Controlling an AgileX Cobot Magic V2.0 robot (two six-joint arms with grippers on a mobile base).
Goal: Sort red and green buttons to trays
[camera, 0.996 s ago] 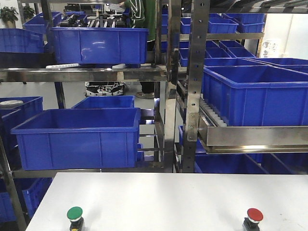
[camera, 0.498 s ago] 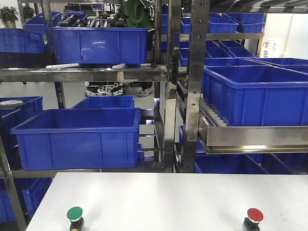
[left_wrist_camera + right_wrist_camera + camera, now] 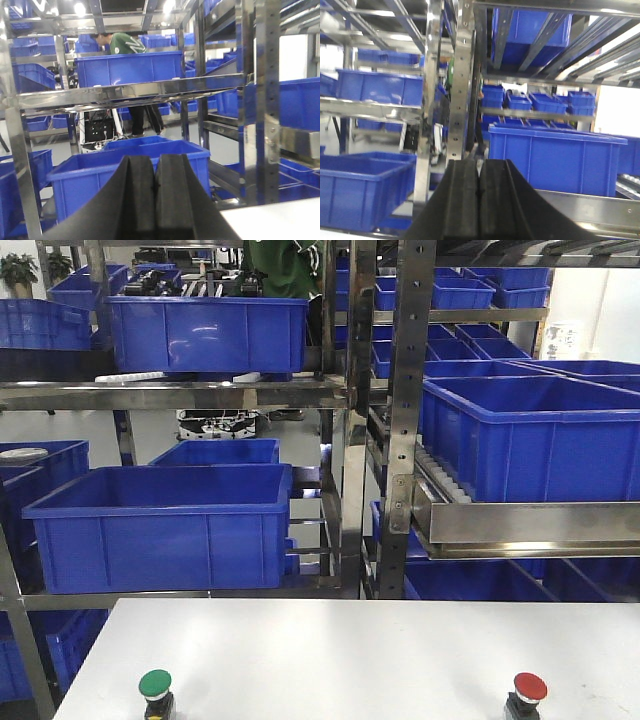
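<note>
The green button [image 3: 155, 686] stands on the white table [image 3: 340, 660] at the front left. The red button [image 3: 529, 690] stands at the front right. Both sit upright on short black bodies. Neither gripper shows in the front view. My left gripper [image 3: 155, 165] is shut and empty, raised and facing the shelves. My right gripper [image 3: 479, 167] is shut and empty too, also raised toward the shelves. No button shows in either wrist view.
Steel racks [image 3: 400, 420] stand behind the table. A blue tray [image 3: 165, 525] sits on the lower left shelf and another blue tray [image 3: 530, 435] on the right shelf. More blue bins fill the upper shelves. A person in green [image 3: 280, 265] stands far behind.
The person in green behind the racks has shifted. The buttons have not moved.
</note>
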